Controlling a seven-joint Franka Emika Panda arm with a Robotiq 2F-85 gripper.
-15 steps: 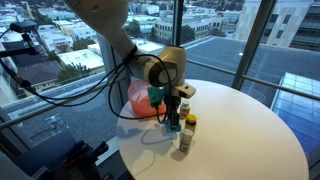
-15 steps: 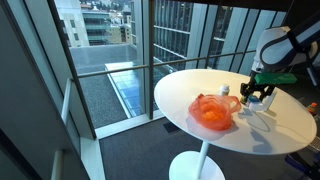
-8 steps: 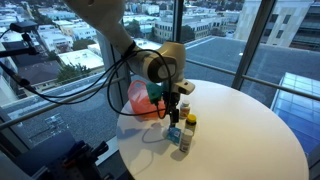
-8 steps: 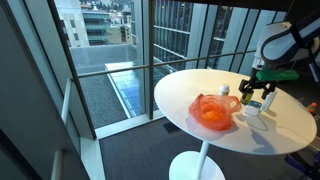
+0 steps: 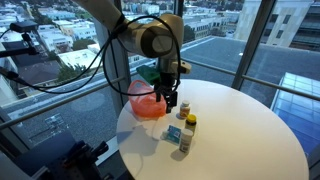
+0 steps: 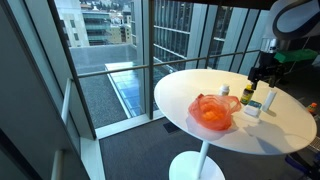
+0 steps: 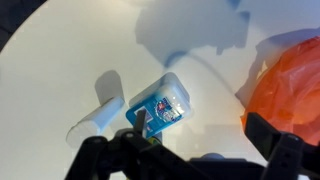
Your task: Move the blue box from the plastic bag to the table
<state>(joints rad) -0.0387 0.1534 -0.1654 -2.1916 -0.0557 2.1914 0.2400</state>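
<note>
The blue box [image 5: 176, 135] stands on the round white table [image 5: 240, 130], just beside the orange plastic bag [image 5: 146, 101]. In the wrist view the blue box [image 7: 158, 108] lies below me, apart from the bag [image 7: 287, 85]. My gripper [image 5: 171, 98] hangs open above the box with nothing between its fingers; in the wrist view the gripper [image 7: 185, 158] straddles bare table. In an exterior view the gripper [image 6: 262, 76] is above the box [image 6: 252, 107], and the bag [image 6: 210, 113] sits nearer the table's edge.
A small bottle stands right next to the box, also seen as a white bottle [image 7: 92, 118] in the wrist view. The table edge [image 6: 185, 135] drops off near the bag. Glass windows surround the table.
The gripper opened and let go of the blue box, then rose straight up away from it. The box stays on the table by the bottle.
</note>
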